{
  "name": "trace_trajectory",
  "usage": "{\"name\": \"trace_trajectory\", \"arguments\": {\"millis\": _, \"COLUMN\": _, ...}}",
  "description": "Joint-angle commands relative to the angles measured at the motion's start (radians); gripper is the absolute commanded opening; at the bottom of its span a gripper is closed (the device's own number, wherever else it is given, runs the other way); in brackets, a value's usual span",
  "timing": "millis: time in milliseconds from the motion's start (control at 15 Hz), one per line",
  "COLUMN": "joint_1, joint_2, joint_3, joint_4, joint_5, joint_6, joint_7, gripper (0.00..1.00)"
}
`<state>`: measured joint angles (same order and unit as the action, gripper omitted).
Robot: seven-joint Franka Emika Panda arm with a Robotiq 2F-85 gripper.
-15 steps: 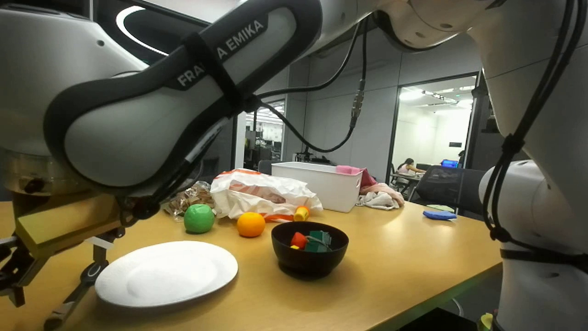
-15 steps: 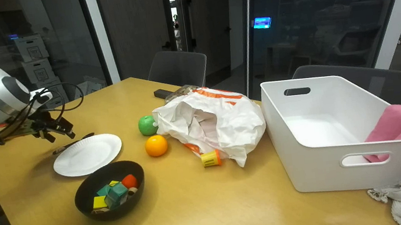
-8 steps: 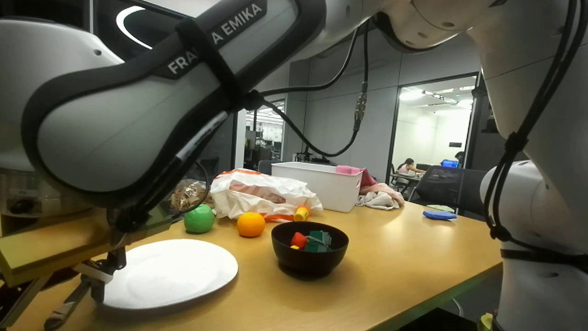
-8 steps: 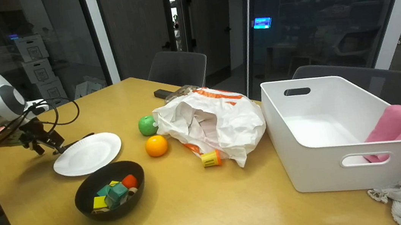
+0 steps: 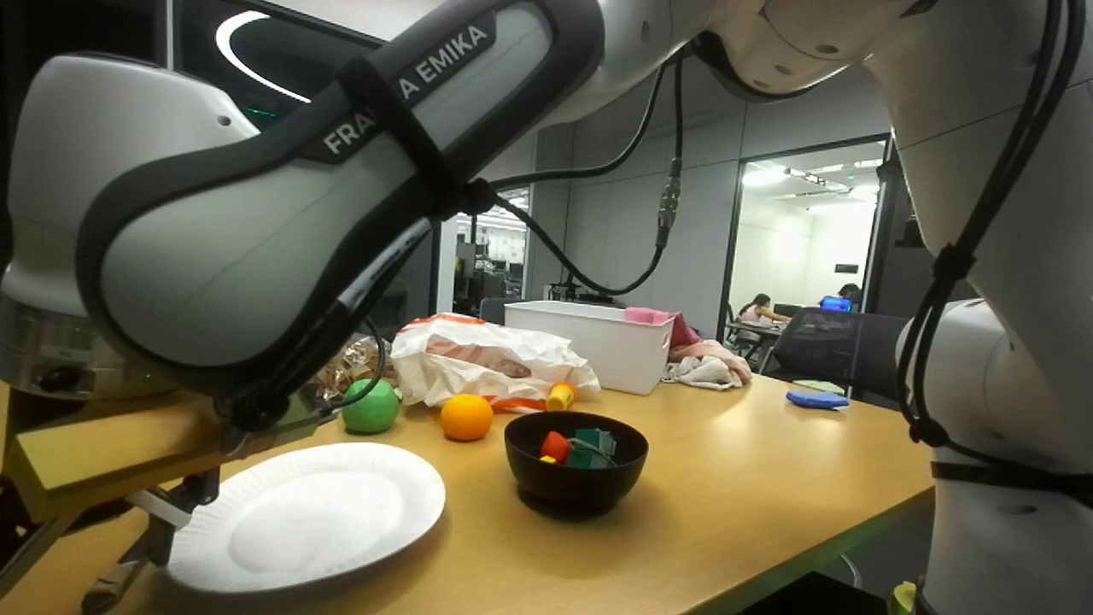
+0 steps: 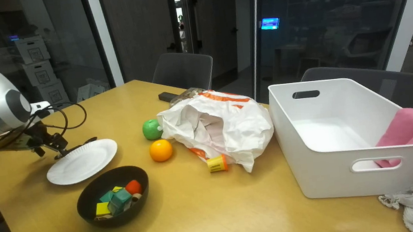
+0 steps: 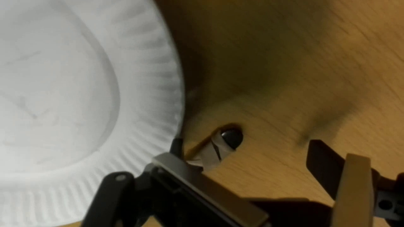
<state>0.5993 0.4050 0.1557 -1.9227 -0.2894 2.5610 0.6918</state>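
My gripper [image 7: 246, 148] is open, with nothing between its fingers. It is low over the table beside the white paper plate [image 7: 142, 82]. The left finger in the wrist view is right at the plate's ridged rim and seems to touch it. A dark, slim object with pale tape near its end [image 7: 210, 154] lies between the fingers on the table, partly hidden by that finger. In both exterior views the gripper [image 6: 49, 153] is at the plate's edge [image 6: 82, 162], and the dark object [image 5: 111, 588] lies beside the plate [image 5: 324, 512].
A black bowl [image 6: 83, 204] with coloured blocks stands near the plate. A green fruit [image 6: 152, 129], an orange [image 6: 161, 150], a yellow tub [image 6: 217, 163] and a crumpled white bag [image 6: 247, 126] lie beyond. A white bin [image 6: 294, 160] holds a pink cloth [image 6: 408, 126].
My gripper has come down to the table beside the plate. The plate has slid a little, leftward in both exterior views. The bowl, fruit and bag have not moved.
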Motion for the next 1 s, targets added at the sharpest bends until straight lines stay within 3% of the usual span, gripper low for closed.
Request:
{"name": "trace_trajectory", "arguments": {"millis": 0, "joint_1": -0.011, "joint_2": -0.027, "joint_3": 0.010, "joint_4": -0.013, "joint_5": 0.017, "joint_6": 0.040, "joint_7": -0.044, "gripper": 1.00}}
{"name": "trace_trajectory", "arguments": {"millis": 933, "joint_1": -0.022, "joint_2": -0.012, "joint_3": 0.022, "joint_4": -0.020, "joint_5": 0.054, "joint_6": 0.104, "joint_7": -0.123, "gripper": 1.00}}
